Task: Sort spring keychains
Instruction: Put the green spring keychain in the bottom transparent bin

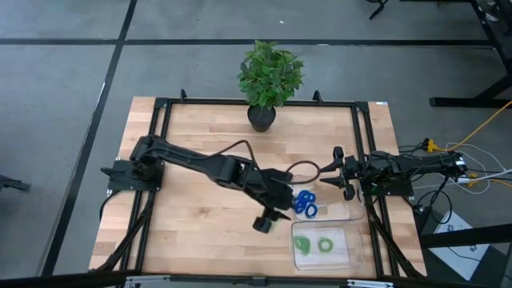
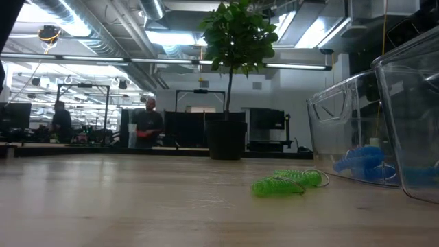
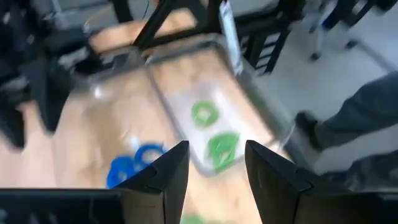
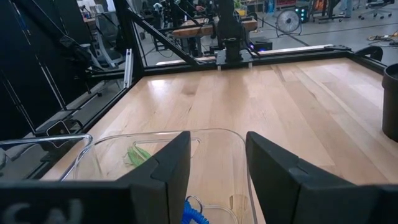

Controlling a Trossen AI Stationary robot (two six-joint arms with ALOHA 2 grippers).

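Looking down from the high view, I see the left gripper (image 1: 266, 221) hanging just beside the near clear tray (image 1: 352, 258), on its plant-free side, jaws partly open with nothing between them. Two green spring keychains (image 1: 314, 244) lie inside that tray. Blue spring keychains (image 1: 305, 203) sit in the second clear tray (image 1: 346, 213), which lies between the near tray and the potted plant (image 1: 270, 78). One green keychain (image 2: 285, 182) rests loose on the wooden surface (image 1: 200, 224) beside the trays. My right gripper (image 1: 339, 172) waits over the second tray's far edge, jaws apart and empty. I can read no labels or writing anywhere.
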